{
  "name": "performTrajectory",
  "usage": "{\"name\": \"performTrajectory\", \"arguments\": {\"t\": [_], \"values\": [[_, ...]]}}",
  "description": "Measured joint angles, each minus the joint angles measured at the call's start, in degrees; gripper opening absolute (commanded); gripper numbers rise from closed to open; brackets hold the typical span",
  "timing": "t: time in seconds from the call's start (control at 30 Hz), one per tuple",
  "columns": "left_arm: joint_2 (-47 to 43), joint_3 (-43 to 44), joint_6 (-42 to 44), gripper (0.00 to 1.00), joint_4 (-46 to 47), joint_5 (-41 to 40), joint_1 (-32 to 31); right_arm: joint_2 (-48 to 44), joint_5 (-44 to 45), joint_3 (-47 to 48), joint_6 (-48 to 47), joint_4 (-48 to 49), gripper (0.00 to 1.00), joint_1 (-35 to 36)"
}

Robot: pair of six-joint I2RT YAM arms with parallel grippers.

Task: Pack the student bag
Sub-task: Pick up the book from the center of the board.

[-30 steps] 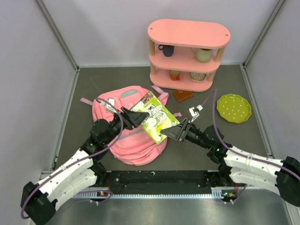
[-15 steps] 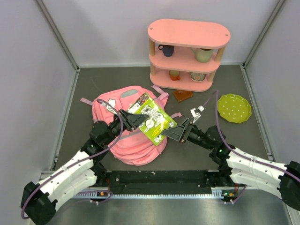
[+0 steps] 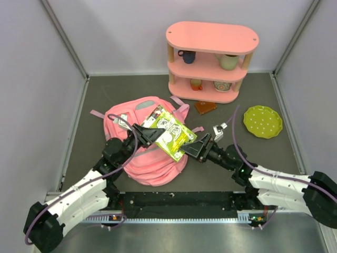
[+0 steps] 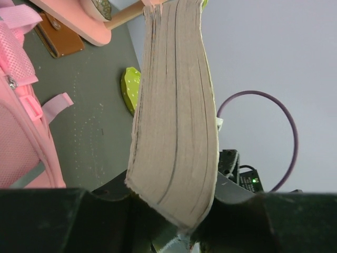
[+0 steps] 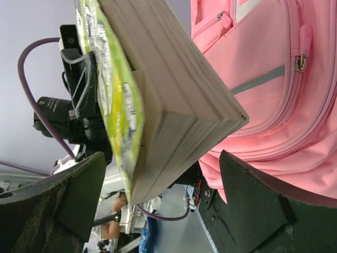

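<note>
The student bag (image 3: 150, 164), a soft pink backpack, lies flat at the table's centre-left. A thick book with a green cover (image 3: 169, 133) hangs tilted above the bag's right half. My left gripper (image 3: 149, 134) is shut on the book's left edge. In the left wrist view the page block (image 4: 176, 116) rises from between the jaws of the left gripper (image 4: 174, 206). My right gripper (image 3: 192, 148) stands open at the book's lower right corner. In the right wrist view that corner (image 5: 174, 100) sits between the spread fingers (image 5: 79, 195) without touching them, with the bag (image 5: 263, 95) behind.
A rigid pink three-tier shelf (image 3: 210, 58) with cups and bowls stands at the back right. A small brown wallet-like thing (image 3: 205, 107) lies in front of it. A green dotted plate (image 3: 262, 121) lies at the right. Grey walls close the table on three sides.
My left gripper has shut on the book's left edge. My right gripper has opened and let go of the book's right corner. The book has shifted slightly left and down.
</note>
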Motion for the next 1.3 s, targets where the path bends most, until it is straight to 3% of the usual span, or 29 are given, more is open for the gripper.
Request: {"name": "performTrajectory", "arguments": {"t": [0.17,0.3,0.37,0.47,0.53,0.63,0.67,0.7,0.8,0.9,0.97,1.0,1.1,1.3], "values": [[1.46,-0.42,-2.25,0.00,3.08,0.31,0.00,6.34,0.04,0.11,0.96,6.54,0.87,0.04],[1.77,-0.68,-2.99,0.00,3.93,0.50,0.00,10.49,0.04,0.20,1.20,12.85,0.76,0.04],[1.79,-0.98,-3.26,0.00,4.20,0.52,0.00,11.54,0.11,0.22,1.18,15.43,0.59,0.07],[1.79,-1.16,-3.52,0.00,4.15,0.50,0.00,12.09,0.52,0.22,1.16,17.84,0.43,0.07],[1.79,-1.16,-3.67,0.00,4.22,0.46,0.04,12.13,0.72,0.24,1.16,18.71,0.39,0.11],[1.79,-1.20,-3.87,0.00,4.22,0.50,0.04,12.13,0.66,0.26,1.11,20.00,0.25,0.17],[1.81,-1.22,-3.85,0.00,4.20,0.50,0.04,12.15,0.59,0.28,1.03,20.24,0.09,0.20],[1.86,-1.25,-3.87,0.00,4.20,0.50,0.07,12.15,0.59,0.31,1.07,20.63,0.02,0.26],[2.51,-1.25,-3.96,0.00,4.72,1.07,0.35,12.28,0.87,0.31,0.81,20.65,0.00,0.26],[3.34,-1.25,-4.00,0.39,5.09,1.86,0.76,12.28,1.14,0.31,0.59,20.52,0.00,0.26],[3.54,-1.25,-3.67,0.76,5.07,2.21,0.87,12.04,1.29,0.31,0.44,19.98,0.00,0.26],[3.52,-1.22,-2.75,0.83,4.68,2.93,0.92,11.43,1.36,0.31,0.17,19.10,0.00,0.26],[3.10,0.55,1.77,0.98,-2.64,5.64,0.46,7.52,2.36,0.33,-1.44,13.05,0.00,0.31],[1.22,11.65,17.62,0.98,-27.26,5.62,0.24,-11.32,11.80,0.31,-5.29,-12.26,0.00,0.39]]}}
